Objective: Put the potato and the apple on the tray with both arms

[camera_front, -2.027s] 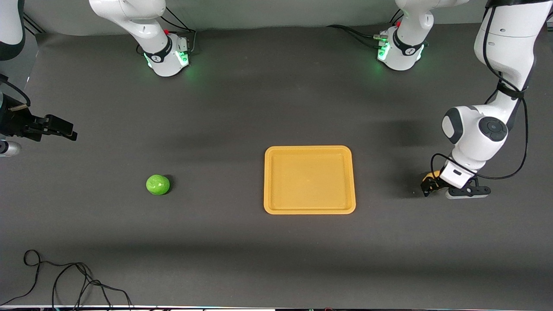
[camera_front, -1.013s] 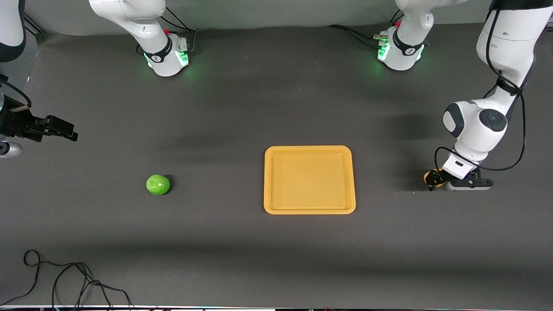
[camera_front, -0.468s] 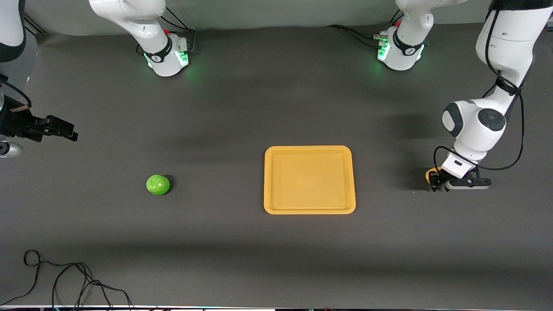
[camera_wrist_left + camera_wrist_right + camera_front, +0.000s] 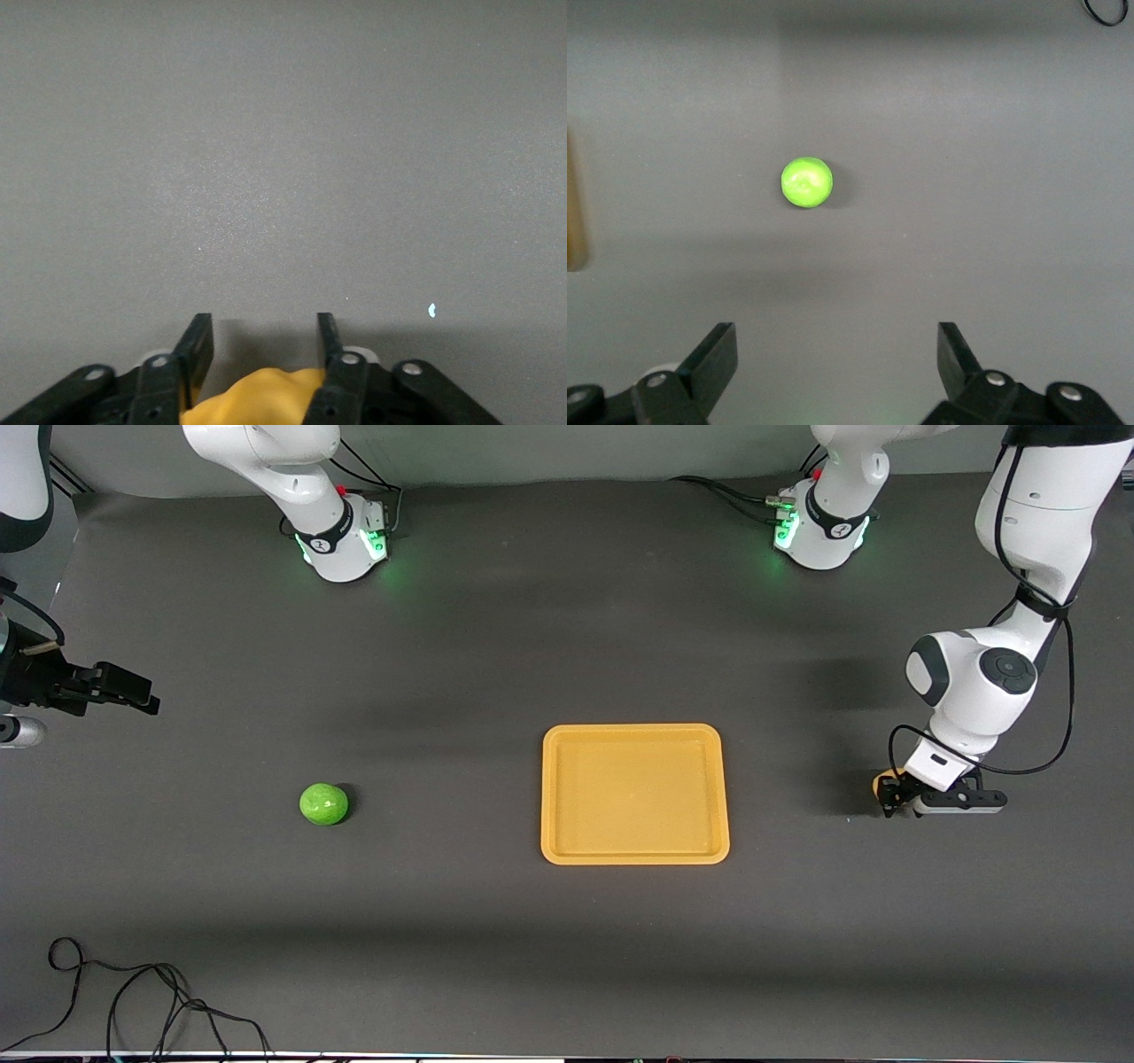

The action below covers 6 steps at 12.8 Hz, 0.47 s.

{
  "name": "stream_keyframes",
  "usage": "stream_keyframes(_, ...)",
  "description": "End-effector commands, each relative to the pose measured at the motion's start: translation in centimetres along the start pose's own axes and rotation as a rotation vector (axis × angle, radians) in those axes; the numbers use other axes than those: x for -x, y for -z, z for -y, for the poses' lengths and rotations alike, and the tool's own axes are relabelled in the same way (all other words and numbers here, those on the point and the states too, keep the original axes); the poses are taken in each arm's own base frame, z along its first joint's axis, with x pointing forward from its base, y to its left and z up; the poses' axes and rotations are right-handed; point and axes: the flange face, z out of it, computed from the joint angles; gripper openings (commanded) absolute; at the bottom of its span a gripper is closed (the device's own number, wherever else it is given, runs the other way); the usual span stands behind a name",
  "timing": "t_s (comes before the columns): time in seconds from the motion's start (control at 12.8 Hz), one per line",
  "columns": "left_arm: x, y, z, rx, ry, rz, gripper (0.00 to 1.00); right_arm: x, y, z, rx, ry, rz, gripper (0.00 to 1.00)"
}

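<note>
Left claw [image 4: 889, 797] now around potato [image 4: 881, 783]

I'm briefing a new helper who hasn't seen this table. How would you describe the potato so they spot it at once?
Start at the orange-yellow tray mid-table, then look toward the left arm's end of the table. There the left claw is around the potato, a lumpy yellow-tan lump down at the table. The apple, toward the right arm's end, is round, glossy and green.

Bright green apple [image 4: 324, 804], orange-yellow tray [image 4: 634, 731], yellow potato [image 4: 252, 400], dark grey table [image 4: 567, 646]
</note>
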Motion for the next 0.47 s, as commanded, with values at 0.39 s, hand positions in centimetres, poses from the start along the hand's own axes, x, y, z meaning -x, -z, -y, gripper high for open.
stream_keyframes(0.39, -0.7, 0.6, 1.8, -0.008, 0.334, -0.033, 0.77, -0.3, 0.4, 0.0, 0.002, 0.015, -0.003, 1.0)
